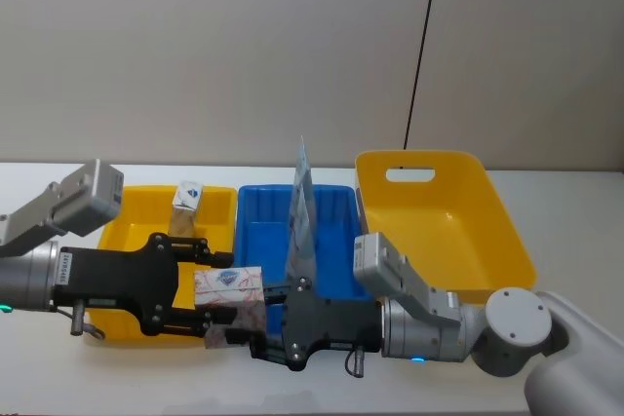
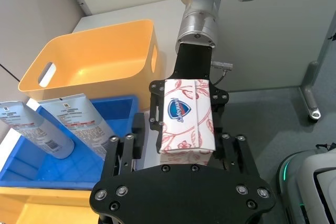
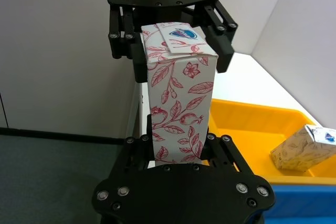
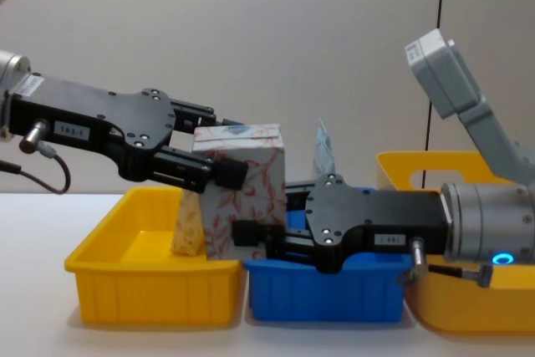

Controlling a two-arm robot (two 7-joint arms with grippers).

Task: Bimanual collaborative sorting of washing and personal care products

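Observation:
The white carton with red leaf pattern [image 4: 242, 198] stands upright in the air, above the seam between the left yellow bin [image 1: 136, 231] and the blue bin [image 1: 341, 216]. My left gripper [image 4: 219, 144] is opening around its top end. My right gripper [image 4: 251, 244] is shut on its bottom end. Inside the left yellow bin a smaller tan patterned carton [image 1: 186, 200] leans upright. A pale blue tube [image 1: 302, 211] stands in the blue bin, and the left wrist view shows a white tube with a striped end [image 2: 79, 124] leaning beside it.
A large yellow bin with a handle slot [image 1: 458, 221] sits tilted at the right, behind my right arm. The three bins stand side by side on the white table [image 4: 33, 323], with bare table to the left of them.

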